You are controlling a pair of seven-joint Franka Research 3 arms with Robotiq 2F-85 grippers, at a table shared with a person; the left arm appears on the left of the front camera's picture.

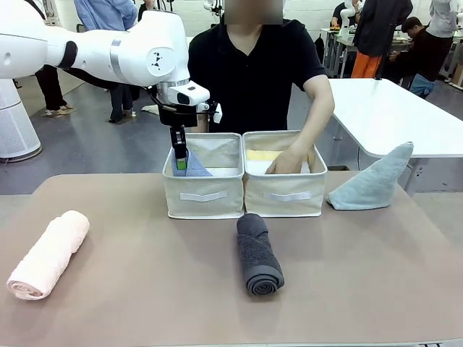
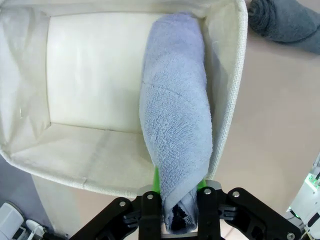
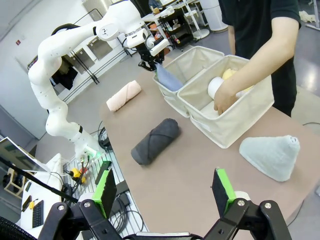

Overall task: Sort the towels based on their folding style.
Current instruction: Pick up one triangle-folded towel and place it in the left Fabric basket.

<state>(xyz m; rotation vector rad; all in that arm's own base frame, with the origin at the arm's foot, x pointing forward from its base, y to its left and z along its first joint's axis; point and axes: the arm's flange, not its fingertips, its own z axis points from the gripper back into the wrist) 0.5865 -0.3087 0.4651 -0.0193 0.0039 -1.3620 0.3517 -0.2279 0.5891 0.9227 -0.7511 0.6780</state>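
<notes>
Blue triangle towel is down in the left bin, but the grip isn't off it yet

Nearest to us, the right gripper hangs well in front of that bin, jaws spread wide with nothing in them. The dark grey roll lies just in front of the bin's right corner, and the pink roll is well off to its left. In the bin, the left gripper pinches the blue towel's top end, and the towel leans along the bin's front wall. What worries me: terry loves to snag on pads, so if the arm lifts before it lets go cleanly, the towel could ride back out or flop over the rim. Also, a person's hand is in the other bin touching this one, so a sideways exit could bump it. The grey triangle towel waits farther right.
</notes>
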